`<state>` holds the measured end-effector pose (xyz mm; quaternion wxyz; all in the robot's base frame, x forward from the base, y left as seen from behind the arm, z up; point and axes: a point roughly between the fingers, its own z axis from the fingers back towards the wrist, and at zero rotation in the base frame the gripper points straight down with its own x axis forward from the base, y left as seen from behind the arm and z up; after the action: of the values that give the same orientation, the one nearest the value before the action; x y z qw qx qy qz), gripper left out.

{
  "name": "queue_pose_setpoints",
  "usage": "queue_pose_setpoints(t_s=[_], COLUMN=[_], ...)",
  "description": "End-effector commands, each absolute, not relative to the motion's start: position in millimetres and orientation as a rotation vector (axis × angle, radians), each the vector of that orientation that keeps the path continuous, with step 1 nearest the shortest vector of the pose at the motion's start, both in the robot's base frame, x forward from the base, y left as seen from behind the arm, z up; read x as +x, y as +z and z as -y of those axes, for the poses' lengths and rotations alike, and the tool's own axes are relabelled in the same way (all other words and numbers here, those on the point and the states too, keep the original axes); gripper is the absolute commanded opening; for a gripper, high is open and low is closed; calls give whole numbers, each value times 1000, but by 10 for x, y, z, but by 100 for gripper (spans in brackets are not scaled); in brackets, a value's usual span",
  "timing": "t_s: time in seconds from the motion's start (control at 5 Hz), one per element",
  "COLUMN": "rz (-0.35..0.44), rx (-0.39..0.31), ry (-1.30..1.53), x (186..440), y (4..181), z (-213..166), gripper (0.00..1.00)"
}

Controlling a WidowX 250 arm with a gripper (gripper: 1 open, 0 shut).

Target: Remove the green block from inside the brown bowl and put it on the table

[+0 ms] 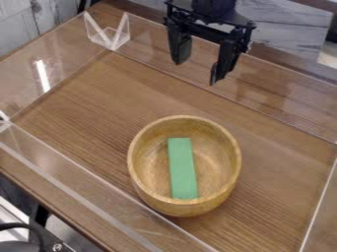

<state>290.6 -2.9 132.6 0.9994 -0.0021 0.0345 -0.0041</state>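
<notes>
Because the green block (180, 165) lies flat inside the brown bowl (149, 181), lengthwise across its middle, nothing of the task looks done yet: reaching, grasping, lifting and setting it on the table (118, 98) all remain. The gripper (198, 60) hangs well behind the bowl, pointing downward, fingers apart and empty.

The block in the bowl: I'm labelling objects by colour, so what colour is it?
Plain bright green block, lying inside the brown bowl; the camera view shows it clearly.
</notes>
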Motion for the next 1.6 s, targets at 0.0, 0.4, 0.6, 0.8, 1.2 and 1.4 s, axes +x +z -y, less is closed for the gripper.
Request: queue_pose_setpoints(t_s=[0.0,0.4,0.6,0.8,1.2,1.4], rz=[-80,-54,-38,-37,-32,-30], rx=[-21,-73,-89,-94,-110,-117], ry=[238,666,694,698,702,702], x=[2578,1899,1939,1971,2019,2041], y=[1231,882,758,695,652,638], z=[66,331,382,379,337,316], gripper=[100,100,100,100,100,100])
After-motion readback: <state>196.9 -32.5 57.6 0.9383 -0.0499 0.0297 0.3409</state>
